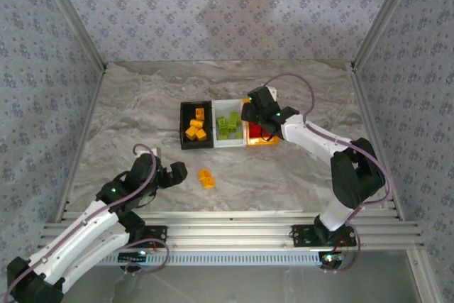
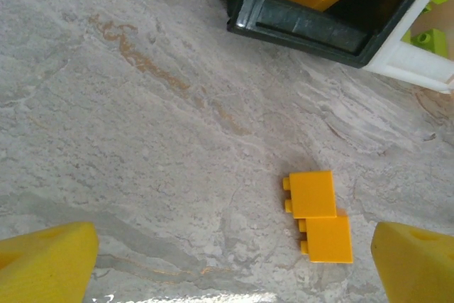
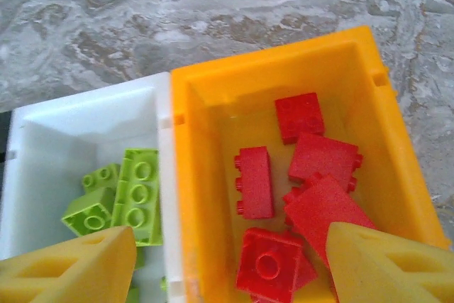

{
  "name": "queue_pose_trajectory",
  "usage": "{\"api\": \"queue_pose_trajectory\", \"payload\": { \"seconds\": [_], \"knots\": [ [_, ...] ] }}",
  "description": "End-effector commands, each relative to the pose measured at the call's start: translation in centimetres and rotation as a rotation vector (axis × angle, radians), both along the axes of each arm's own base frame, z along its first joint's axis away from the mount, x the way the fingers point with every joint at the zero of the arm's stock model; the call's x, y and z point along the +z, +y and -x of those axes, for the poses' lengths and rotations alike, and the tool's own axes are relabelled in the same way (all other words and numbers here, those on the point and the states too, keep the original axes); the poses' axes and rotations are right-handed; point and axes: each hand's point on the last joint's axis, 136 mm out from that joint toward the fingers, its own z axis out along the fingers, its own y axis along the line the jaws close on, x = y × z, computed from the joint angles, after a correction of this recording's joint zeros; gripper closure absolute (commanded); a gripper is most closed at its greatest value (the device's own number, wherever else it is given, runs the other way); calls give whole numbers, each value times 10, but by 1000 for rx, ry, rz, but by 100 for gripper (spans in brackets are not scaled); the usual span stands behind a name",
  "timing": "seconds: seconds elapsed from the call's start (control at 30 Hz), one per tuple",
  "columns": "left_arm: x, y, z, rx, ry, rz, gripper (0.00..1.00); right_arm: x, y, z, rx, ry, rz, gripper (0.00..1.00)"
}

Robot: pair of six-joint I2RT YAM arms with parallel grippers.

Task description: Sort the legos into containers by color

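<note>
Top external view, big to small. Marble surface [image 1: 298, 175] carries everything. Your left arm [image 1: 92, 221] lies low and folded at the elbow, running from its base at the near edge out to the lower left, forearm slanting up to the right, wrist close over the surface. Your right arm [image 1: 355, 172] is folded at the elbow, forearm reaching left to the containers [image 1: 228, 143], three joined bins mid-surface: black bin [image 1: 183, 125] left, white bin [image 3: 42, 147] middle, orange-yellow bin [image 3: 191, 196] right.

Right pincer [image 3: 227, 267] hangs over the orange-yellow bin pointing down, jaws apart, nothing between them. Red legos [image 3: 312, 168] lie in the bin under it. Left pincer [image 2: 230, 267] is spread wide and empty, hovering near the surface. Green legos [image 1: 228, 125] sit in the white bin, orange-yellow legos [image 1: 196, 127] in the black bin.

One loose pair of orange-yellow bricks [image 2: 319, 218] lies on the surface, touching end to end, on the near side of the black bin and apart from it. Your next move turns on that pair, I judge. In the top view it lies just right of the left pincer and well apart from the right one, so the left arm takes it. In the left wrist view it sits ahead of the fingertips, off toward the right-hand one. Its long axis runs away from you, across the closing line, studs to the left. Shift right a little, then descend. The fingers would close on the short width.
</note>
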Motion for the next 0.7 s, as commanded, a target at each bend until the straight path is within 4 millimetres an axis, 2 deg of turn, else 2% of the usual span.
{"api": "queue_pose_trajectory", "payload": {
  "seconds": [0.0, 0.1, 0.23, 0.27, 0.3, 0.37, 0.5, 0.67],
  "knots": [
    [14, -3, -2, -24, -19, 3, 1, 15, 14, 25, 90, -26, -11, 25],
    [20, 2, -3, -11, -25, -23, 1, 11, 39, 63, 198, -28, -19, 22],
    [40, 12, -7, 14, -67, -66, 1, -16, 83, 122, 366, 16, -30, 19],
    [44, 14, -6, 13, -70, -77, 1, -25, 94, 134, 403, 35, -26, 10],
    [46, 16, -5, 13, -72, -85, 1, -32, 102, 144, 428, 49, -17, 5],
    [53, 19, -5, 17, -82, -92, 1, -47, 122, 166, 495, 69, 14, 1],
    [57, 20, -4, 19, -88, -91, 1, -73, 148, 195, 541, 108, 84, 1],
    [53, 21, -3, 21, -79, -90, 1, -102, 161, 210, 564, 135, 187, 2]
  ]
}}
